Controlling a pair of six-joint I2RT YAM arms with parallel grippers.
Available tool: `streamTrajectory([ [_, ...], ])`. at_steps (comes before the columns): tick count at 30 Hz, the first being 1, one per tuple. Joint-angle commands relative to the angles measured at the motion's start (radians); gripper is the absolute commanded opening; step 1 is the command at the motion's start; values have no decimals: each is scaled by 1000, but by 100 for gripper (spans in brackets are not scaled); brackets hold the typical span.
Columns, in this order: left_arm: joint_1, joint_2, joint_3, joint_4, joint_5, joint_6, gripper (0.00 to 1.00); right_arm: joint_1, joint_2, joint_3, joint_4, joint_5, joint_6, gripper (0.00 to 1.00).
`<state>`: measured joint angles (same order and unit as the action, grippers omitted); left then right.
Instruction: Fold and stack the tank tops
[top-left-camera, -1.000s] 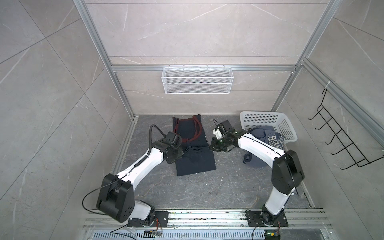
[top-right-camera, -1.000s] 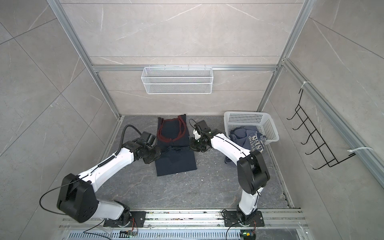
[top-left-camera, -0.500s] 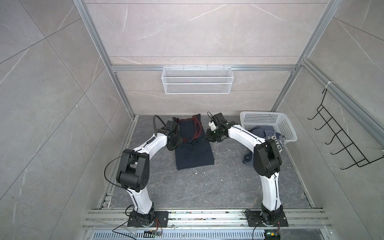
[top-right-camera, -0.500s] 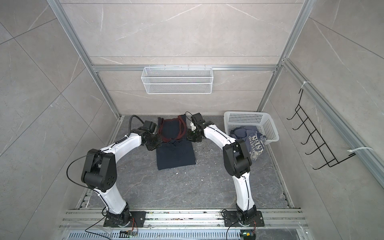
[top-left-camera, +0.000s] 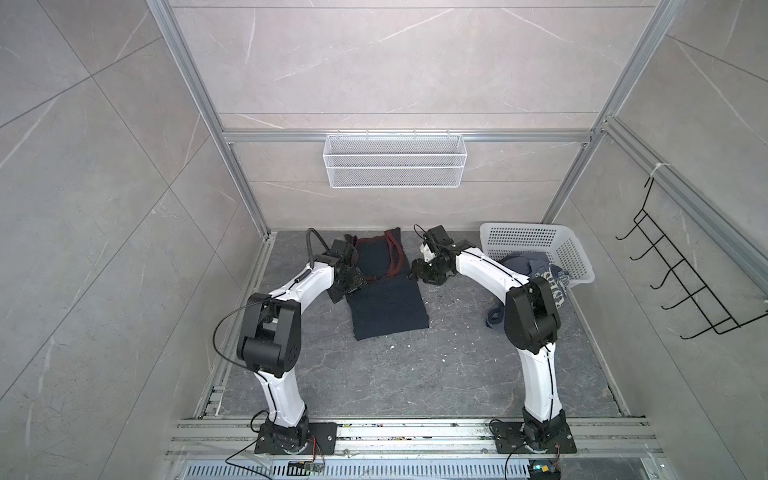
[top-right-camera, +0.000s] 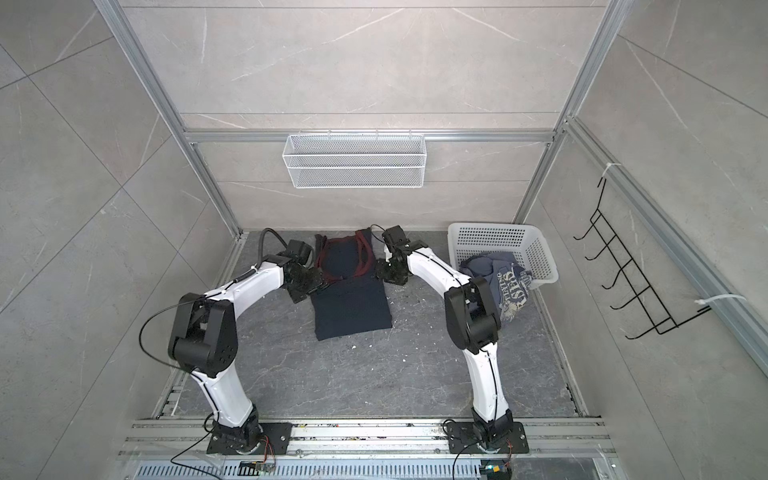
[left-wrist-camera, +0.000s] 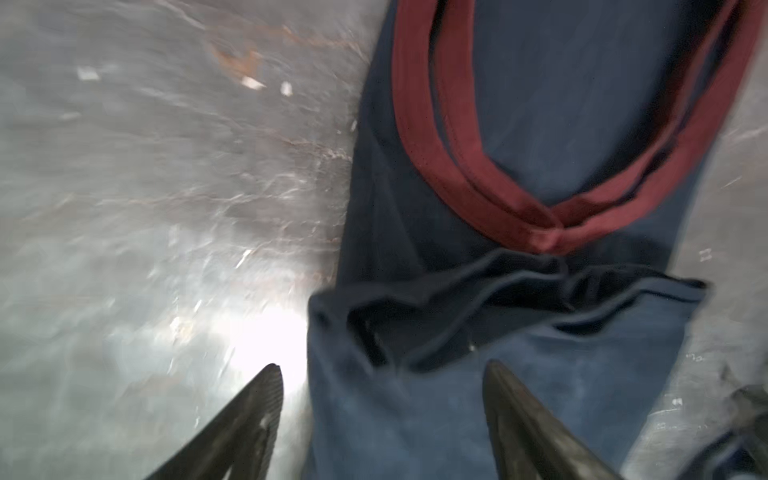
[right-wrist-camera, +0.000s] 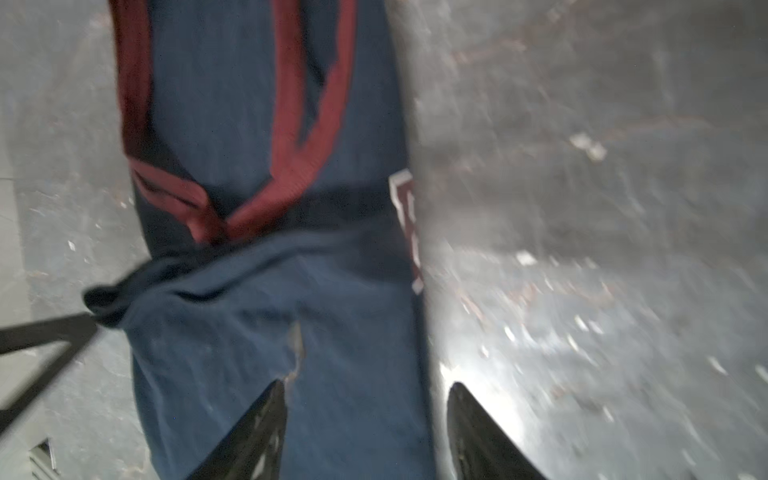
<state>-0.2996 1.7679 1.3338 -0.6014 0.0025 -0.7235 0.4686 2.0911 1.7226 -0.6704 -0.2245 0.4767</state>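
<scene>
Bare floor (top-left-camera: 415, 374) lying open this side of navy tank top (top-left-camera: 386, 307); white basket (top-left-camera: 519, 241) blocking far right corner; slate-blue top (top-left-camera: 559, 278) spilling over rim, narrowing right-side passage

Perforated basket (top-left-camera: 519, 243) on grey floor (top-left-camera: 415, 374); wire shelf (top-left-camera: 394, 166), hook rack (top-left-camera: 702, 286) above.

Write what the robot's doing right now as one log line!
left jaws: open | right jaws: open | navy tank top: folded, on floor | slate-blue tank top: crumpled, spilling from white basket

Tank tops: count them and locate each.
2. Navy tank top lying on the floor, mid-scene; slate-blue tank top spilling from the white basket. Others may hide inside.
</scene>
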Motion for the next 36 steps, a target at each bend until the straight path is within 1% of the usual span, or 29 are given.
streamTrajectory([
  [1, -20, -185, -75, -31, -27, 30, 86, -2, -168, -167, 38, -7, -8, 65],
  [7, -112, -404, -340, 5, 8, -71, 86, -3, -336, -479, 167, -137, 35, 64],
  [9, -150, -456, -429, 43, 41, -113, 85, -3, -372, -564, 217, -198, 60, 65],
  [11, -177, -488, -500, 81, 63, -147, 85, -2, -395, -621, 252, -233, 82, 66],
  [13, -201, -509, -556, 104, 51, -170, 84, -1, -409, -672, 286, -253, 97, 67],
  [15, -203, -523, -605, 143, 57, -181, 84, -1, -412, -702, 312, -258, 106, 67],
  [19, -202, -514, -672, 256, 74, -188, 79, 2, -379, -727, 356, -262, 117, 67],
  [23, -202, -472, -680, 312, 57, -186, 72, 5, -342, -720, 390, -279, 140, 64],
  [26, -202, -437, -686, 351, 41, -185, 70, 11, -317, -707, 394, -267, 142, 61],
  [33, -194, -363, -691, 401, 47, -185, 63, 23, -250, -696, 389, -246, 145, 52],
  [36, -188, -342, -708, 433, 47, -189, 55, 29, -232, -693, 396, -238, 145, 43],
])
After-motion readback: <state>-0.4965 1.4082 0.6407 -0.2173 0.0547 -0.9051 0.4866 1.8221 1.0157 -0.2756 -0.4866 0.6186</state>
